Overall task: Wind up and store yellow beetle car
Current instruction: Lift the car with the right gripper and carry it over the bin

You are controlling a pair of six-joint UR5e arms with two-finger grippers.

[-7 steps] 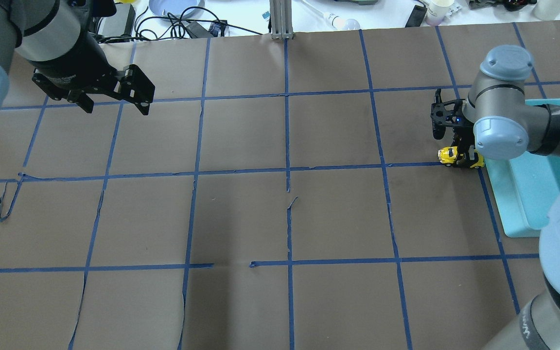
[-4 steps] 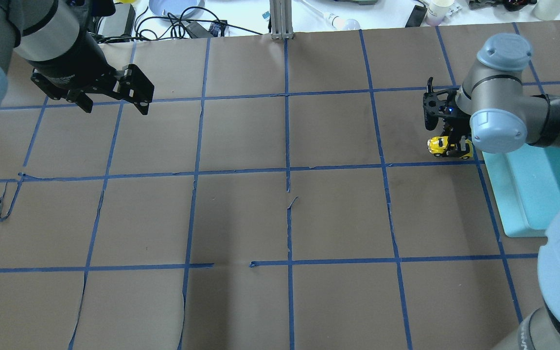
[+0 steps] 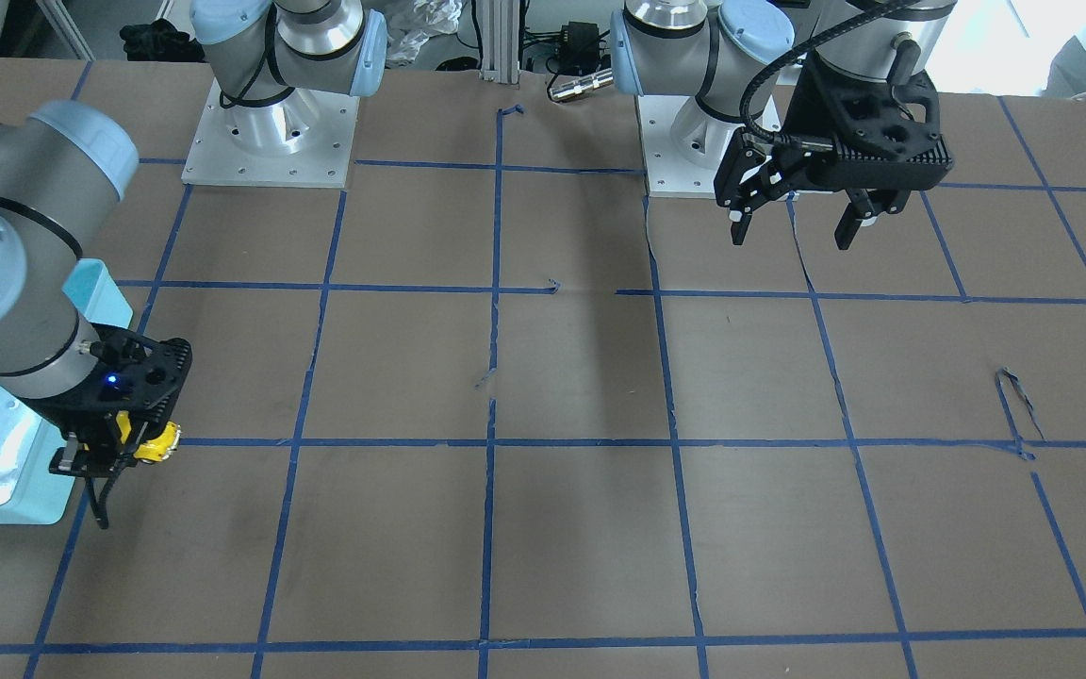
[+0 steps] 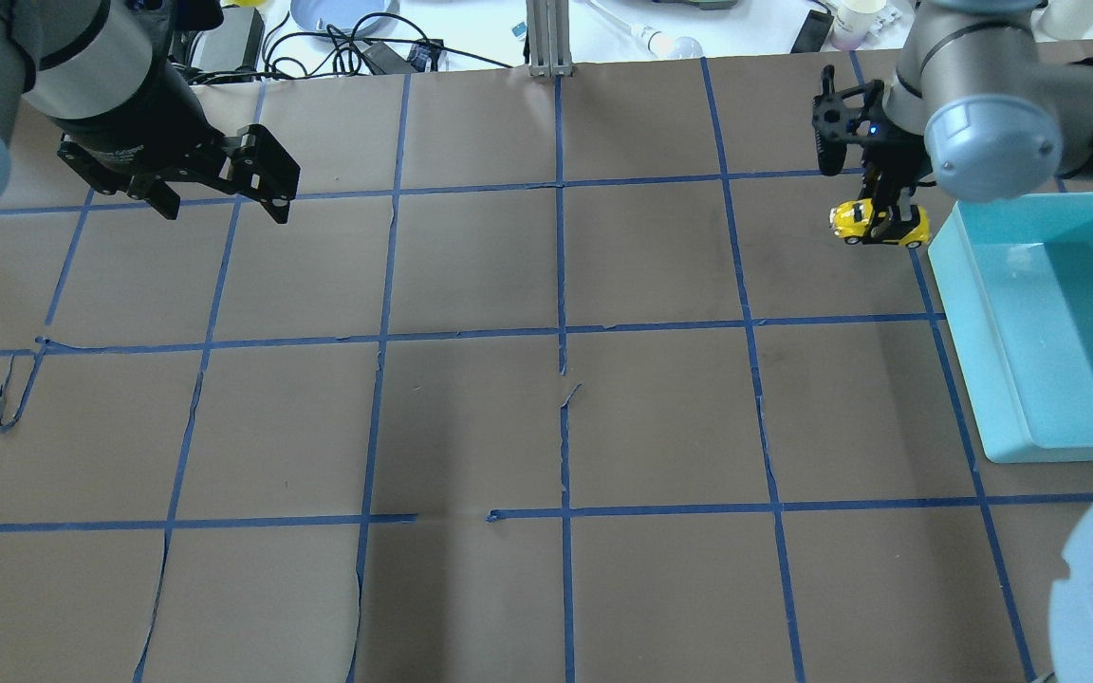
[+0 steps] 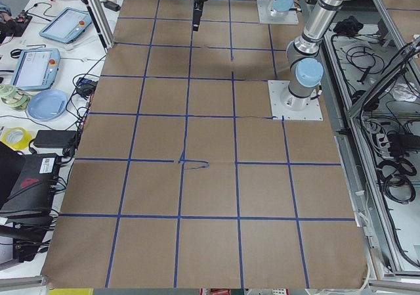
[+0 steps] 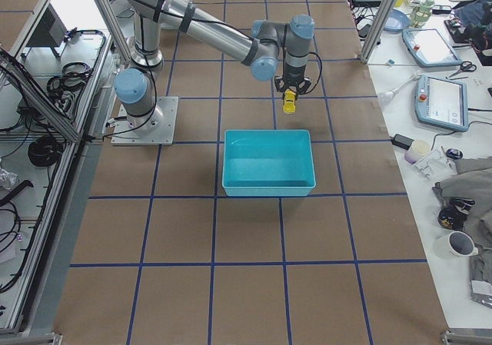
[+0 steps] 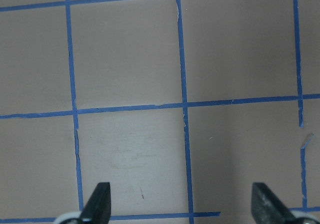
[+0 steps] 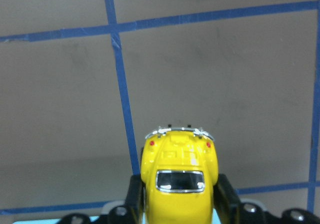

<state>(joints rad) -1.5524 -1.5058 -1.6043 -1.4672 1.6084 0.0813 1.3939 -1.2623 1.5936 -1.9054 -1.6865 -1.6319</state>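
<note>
The yellow beetle car is being gripped between the closed fingers of the right gripper, seemingly above the table, just beside the teal bin. The left gripper is being held spread open and empty, well apart from the bin.

Your right tool has carried the yellow beetle car along the left wall of the teal bin, away from the robot. A second ago the car sat on the blue tape line, tight against that wall. Then it edged a little outward from the wall. Now you find it level with the bin's far-left corner, just beside it. The right arm went with it. Its wrist joint used to cover that corner and now sits beyond the bin's far rim. More of the bin's near rim has also come into sight. The car has left the tabletop.
</note>
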